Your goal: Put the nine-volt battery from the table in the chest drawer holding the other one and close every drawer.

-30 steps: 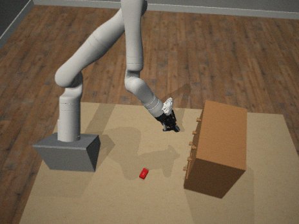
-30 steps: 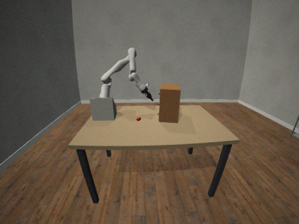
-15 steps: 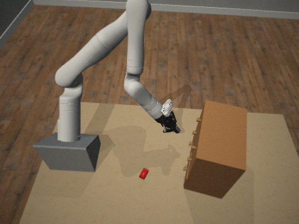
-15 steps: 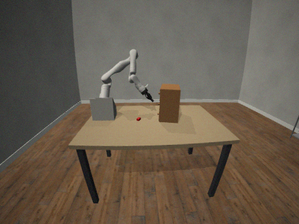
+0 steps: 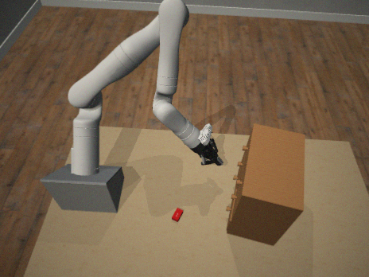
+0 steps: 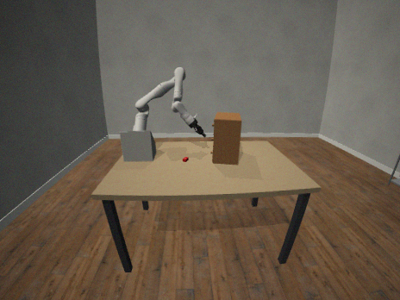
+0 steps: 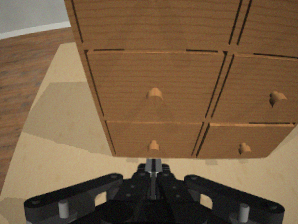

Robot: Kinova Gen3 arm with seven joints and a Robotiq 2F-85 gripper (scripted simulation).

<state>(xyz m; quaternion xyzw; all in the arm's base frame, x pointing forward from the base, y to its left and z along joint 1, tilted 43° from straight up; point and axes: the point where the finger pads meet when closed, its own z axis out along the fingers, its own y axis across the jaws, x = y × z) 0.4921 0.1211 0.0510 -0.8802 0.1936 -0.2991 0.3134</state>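
With its fingers pressed together, the gripper [image 5: 211, 162] [image 6: 204, 135] [image 7: 153, 168] hangs in open space at the chest's [image 5: 274, 167] [image 6: 227, 140] [image 7: 155, 70] ten o'clock in the top view, the red battery [image 5: 177, 215] [image 6: 185, 159] at its seven; only the wrist view shows drawer faces squarely.

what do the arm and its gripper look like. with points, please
The arm [image 5: 168, 48] [image 6: 178, 88] is glossy white or pale grey, with rounded tubular links, bulbous joints and thin seam rings; no loose cable shows. Near its end sits a pale piece speckled with dark dots. The gripper [image 5: 212, 163] [image 6: 205, 136] [image 7: 153, 168] is black, with angular linkage bars and grey pins.
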